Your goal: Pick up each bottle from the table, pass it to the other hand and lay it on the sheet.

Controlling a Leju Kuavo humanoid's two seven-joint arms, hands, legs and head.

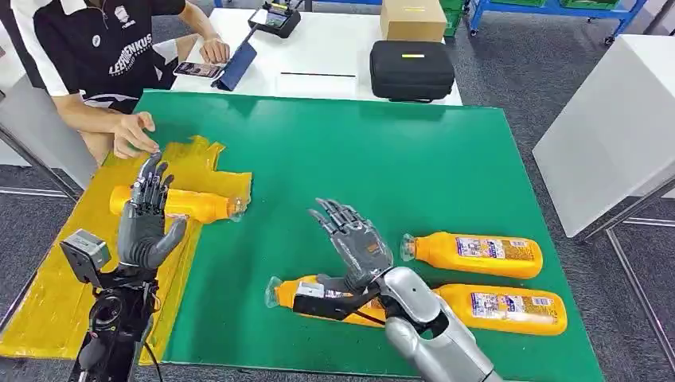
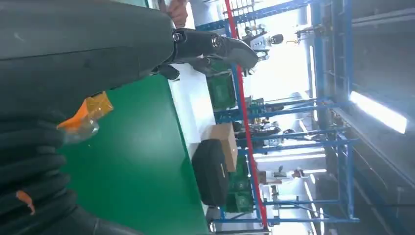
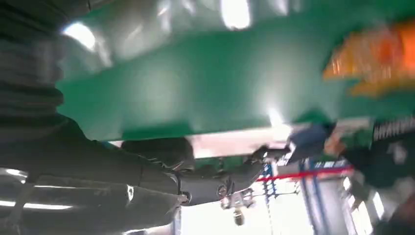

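One orange bottle (image 1: 195, 205) lies on the yellow sheet (image 1: 56, 302) at the table's left. My left hand (image 1: 147, 223) is just in front of it, fingers spread and upright, holding nothing; in the left wrist view the bottle's clear cap (image 2: 80, 122) shows beside that hand (image 2: 73, 49). My right hand (image 1: 356, 239) hovers open over a second bottle (image 1: 286, 294) lying on the green mat (image 1: 358, 151). Two more bottles (image 1: 477, 255) (image 1: 509, 309) lie to the right. The right wrist view is blurred: hand (image 3: 98, 171), mat, an orange bottle (image 3: 377, 58).
A person sits at the far left corner with a hand (image 1: 131, 134) raised over the sheet's far end. Behind the mat a white table (image 1: 318, 48) carries a black case (image 1: 411, 70), a cardboard box (image 1: 413, 19) and a phone (image 1: 197, 70). Another white table (image 1: 613, 119) stands at right.
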